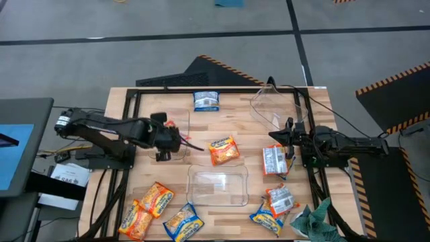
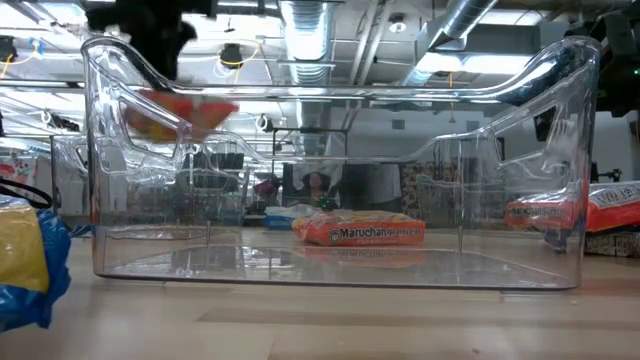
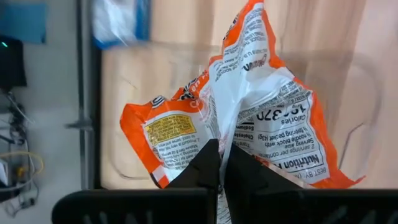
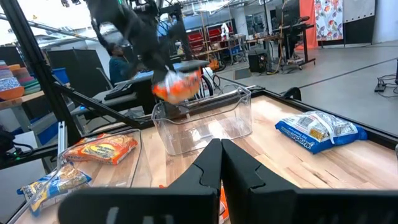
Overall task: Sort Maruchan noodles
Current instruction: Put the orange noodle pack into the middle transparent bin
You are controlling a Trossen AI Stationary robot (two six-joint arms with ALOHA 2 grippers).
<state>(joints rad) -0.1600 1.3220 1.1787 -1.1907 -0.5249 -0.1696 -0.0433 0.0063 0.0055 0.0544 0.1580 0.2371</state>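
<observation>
Left tool [image 1: 176, 139] pinches an orange noodle packet [image 3: 249, 118], hanging over the clear tub [image 4: 202, 124] at the counter's left, seemingly just above its rim. Right tool [image 4: 219, 155] closed, empty, waiting by the right-side packets [image 1: 274, 161].

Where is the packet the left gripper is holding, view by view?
High view: the held orange packet is mostly hidden at the left gripper, over the left clear tub.
Low view: blurred orange, upper left.
Left wrist view: fills the centre, silver-white back showing.
Right wrist view: hangs above the tub.
Shared landmark: that clear tub.
</observation>
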